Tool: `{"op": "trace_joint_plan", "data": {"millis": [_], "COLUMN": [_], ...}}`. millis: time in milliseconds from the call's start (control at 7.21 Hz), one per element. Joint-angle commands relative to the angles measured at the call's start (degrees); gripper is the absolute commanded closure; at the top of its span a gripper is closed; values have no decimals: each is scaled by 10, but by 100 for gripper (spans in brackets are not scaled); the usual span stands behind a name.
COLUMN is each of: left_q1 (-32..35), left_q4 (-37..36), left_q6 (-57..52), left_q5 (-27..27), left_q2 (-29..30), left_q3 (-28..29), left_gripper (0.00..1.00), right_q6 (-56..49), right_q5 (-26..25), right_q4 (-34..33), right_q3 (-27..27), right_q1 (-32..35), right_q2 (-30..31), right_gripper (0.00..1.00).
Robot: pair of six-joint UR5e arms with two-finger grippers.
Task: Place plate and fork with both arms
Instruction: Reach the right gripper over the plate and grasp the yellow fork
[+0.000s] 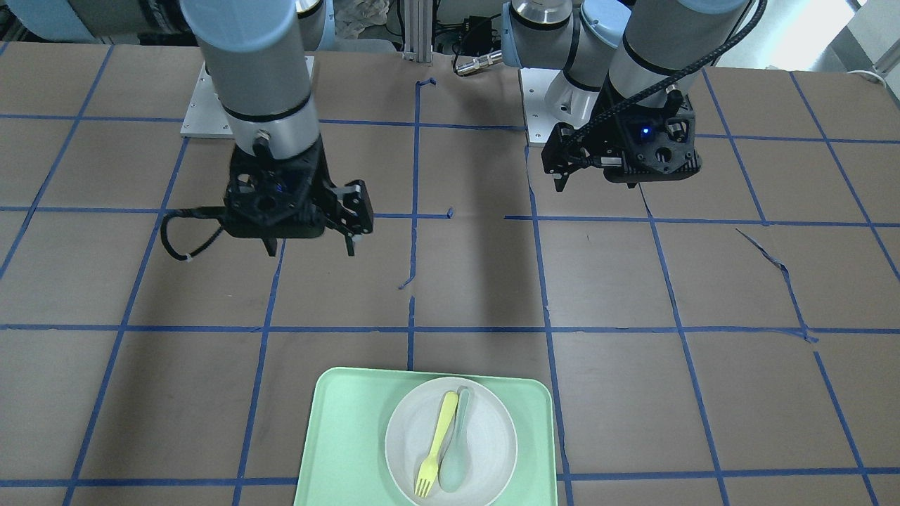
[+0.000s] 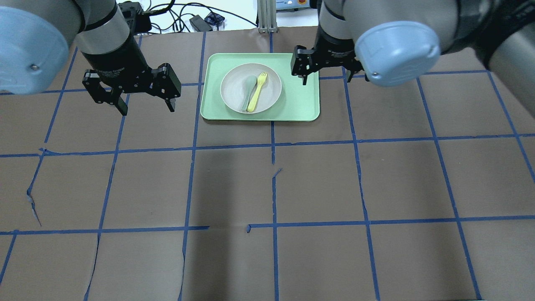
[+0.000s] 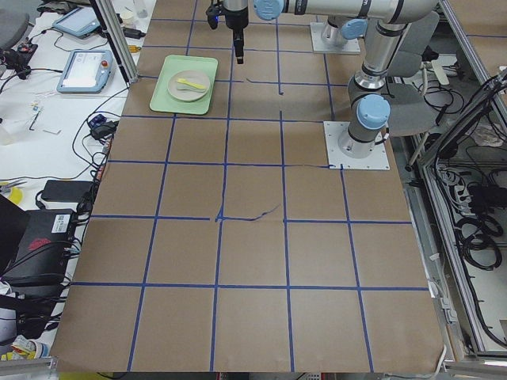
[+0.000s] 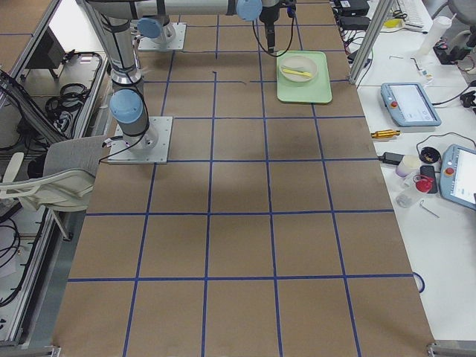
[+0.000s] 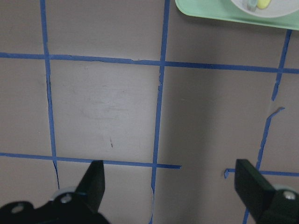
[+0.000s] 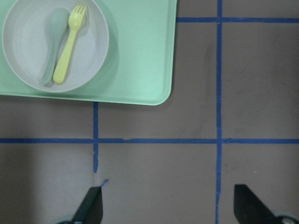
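Two worries come first on the wide brown bench [image 2: 376, 179], ruled into squares by blue tape [image 2: 355, 141]. Both arms hang above its far half, and everything they need sits in one small spot between them. The left arm [image 2: 108, 37] holds the left tool [image 2: 147, 108] over bare bench to the left of the tray, jaws spread wide and empty. The right arm [image 2: 347, 25] holds the right tool [image 6: 167, 198] over bare bench off the tray's near right corner, likewise spread and empty. Crowding is the risk I see here: two bulky wrists closing on one spot could knock together.

The mint-green tray [image 2: 301, 104] lies at the far middle of the bench. Its raised lip stands between either tool and the plate, so a low sideways approach may snag it or shove the whole tray. The white plate [image 2: 232, 83] rests flat in the tray's left part. Its rim is shallow, and a jaw that fails to get under it may only push it along. Lifted at a tilt, it would likely spill what it carries.

A pale spoon [image 2: 249, 85] lies in the plate, just left of the yellow fork [image 2: 256, 94]. With the two so near, jaws closing on the thin fork could catch the spoon too, or flick the fork out.
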State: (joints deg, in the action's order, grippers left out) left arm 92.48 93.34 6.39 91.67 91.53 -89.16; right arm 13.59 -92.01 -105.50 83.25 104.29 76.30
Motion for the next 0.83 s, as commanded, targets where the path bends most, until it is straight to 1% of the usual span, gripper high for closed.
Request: {"op": "trace_joint_plan", "data": {"millis": [0,139,416,554,693], "left_q1": [1,1,1,1,1], "left_q4": [-1,-3,-3,-3,-4], "left_q6": [-1,-1,-1,-1,0], "left_q5": [-1,-1,0,0,0], "left_q2": [-12,-16,-19,-19,-19], "left_q3": [-25,-35,-37,-37,-37], "left_gripper": [0,0,0,0,0], "right_q6": [86,136,147,149,167], "right_q5": [-19,-18,-19,-18,-17], "right_q4": [-19,-53,-108,-143,-159], "right_q3": [-129,-159,-167,-167,-167], "right_q1": [42,46,56,58,59], "right_q2": [-144,-194,-243,-277,-297], "right_gripper": [0,0,0,0,0]}}
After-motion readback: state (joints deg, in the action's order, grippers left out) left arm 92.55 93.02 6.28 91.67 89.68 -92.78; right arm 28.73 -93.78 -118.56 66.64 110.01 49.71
